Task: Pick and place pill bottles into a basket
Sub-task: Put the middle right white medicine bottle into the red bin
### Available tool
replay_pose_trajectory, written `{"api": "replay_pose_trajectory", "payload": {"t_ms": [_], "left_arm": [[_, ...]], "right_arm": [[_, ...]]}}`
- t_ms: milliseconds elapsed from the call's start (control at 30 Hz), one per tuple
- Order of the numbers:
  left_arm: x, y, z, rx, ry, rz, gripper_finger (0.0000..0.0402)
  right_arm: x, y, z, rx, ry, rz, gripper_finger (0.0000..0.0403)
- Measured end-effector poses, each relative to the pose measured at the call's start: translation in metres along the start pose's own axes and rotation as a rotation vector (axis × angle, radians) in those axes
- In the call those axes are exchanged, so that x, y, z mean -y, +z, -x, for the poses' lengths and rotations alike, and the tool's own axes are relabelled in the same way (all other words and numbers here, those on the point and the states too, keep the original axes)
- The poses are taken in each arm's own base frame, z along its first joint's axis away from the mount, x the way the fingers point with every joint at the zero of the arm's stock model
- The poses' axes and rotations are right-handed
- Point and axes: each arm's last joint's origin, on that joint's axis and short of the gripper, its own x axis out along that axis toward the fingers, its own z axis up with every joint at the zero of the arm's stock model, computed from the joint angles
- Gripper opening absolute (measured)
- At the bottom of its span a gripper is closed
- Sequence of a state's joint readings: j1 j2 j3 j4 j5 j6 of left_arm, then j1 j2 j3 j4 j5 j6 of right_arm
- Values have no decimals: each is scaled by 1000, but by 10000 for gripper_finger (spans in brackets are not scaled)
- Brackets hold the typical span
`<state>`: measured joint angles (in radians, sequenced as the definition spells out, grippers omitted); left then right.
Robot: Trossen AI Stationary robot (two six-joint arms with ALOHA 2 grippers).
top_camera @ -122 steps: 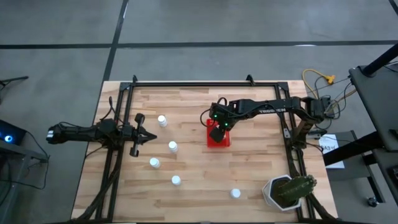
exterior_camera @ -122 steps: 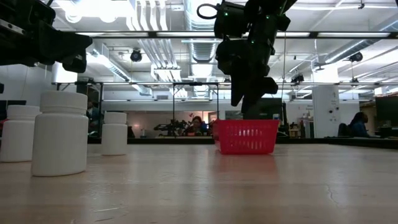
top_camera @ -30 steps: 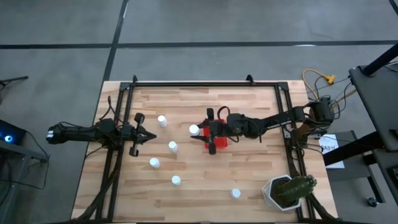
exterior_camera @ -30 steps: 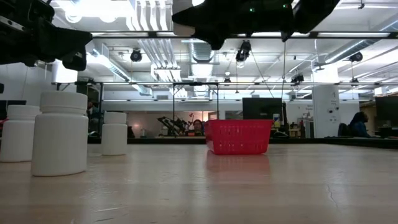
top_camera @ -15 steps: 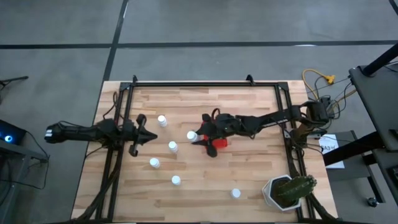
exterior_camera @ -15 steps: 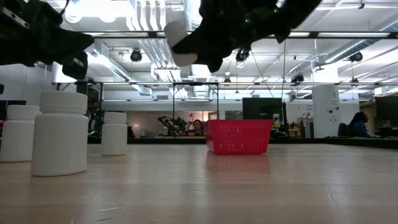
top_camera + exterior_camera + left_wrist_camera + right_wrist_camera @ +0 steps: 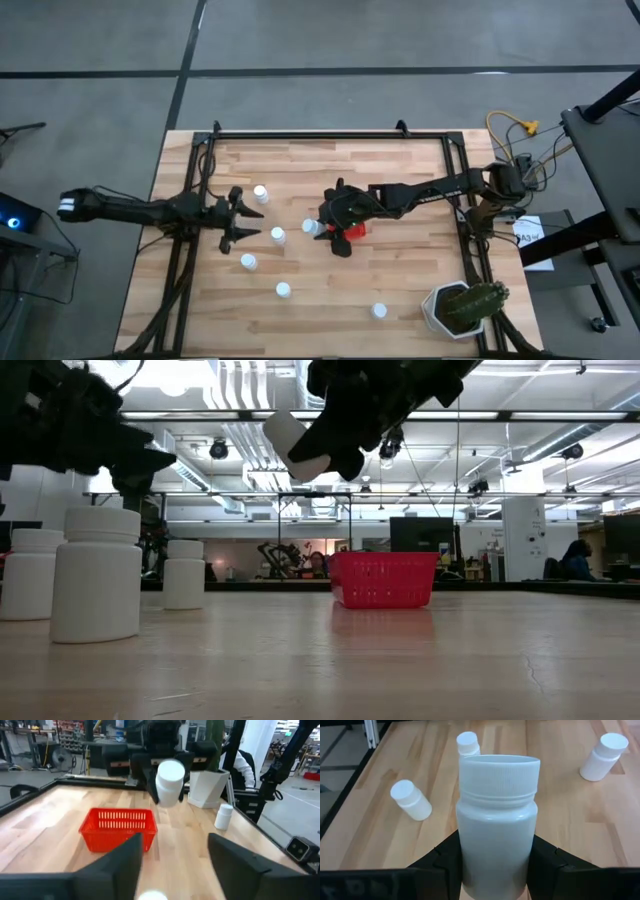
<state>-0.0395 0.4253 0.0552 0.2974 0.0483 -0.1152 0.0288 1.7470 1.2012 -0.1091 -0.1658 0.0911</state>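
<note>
White pill bottle (image 7: 497, 820) clamped in right claw (image 7: 495, 865); left claw (image 7: 172, 857) apart.

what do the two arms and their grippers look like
Both arms are slim, dark and jointed. The left gripper ends in two pointed black fingers, which look broad and flat in its wrist view. The right gripper has matching dark fingers. Yellow and dark cables gather at the right arm's base.
</note>
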Motion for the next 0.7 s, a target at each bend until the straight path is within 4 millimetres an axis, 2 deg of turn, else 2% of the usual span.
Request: {"api": "replay_pose_trajectory", "payload": {"t_ms": [100,233,433,567,700], "left_arm": [[1,10,-3,41,-4,-2,251],[2,16,-4,95,-10,-5,276],[1,11,-13,14,-1,-45,281],[2,22,-26,-30,-19,-94,281],[3,36,-48,-159,-14,-95,281]], "right_arm": [[0,0,0,-1,0,-4,145],[0,-1,0,-2,0,-8,145],[-1,-2,0,-20,34,-11,143],[-1,-4,0,-33,47,-10,143],[-1,-6,1,-72,46,-5,143]]}}
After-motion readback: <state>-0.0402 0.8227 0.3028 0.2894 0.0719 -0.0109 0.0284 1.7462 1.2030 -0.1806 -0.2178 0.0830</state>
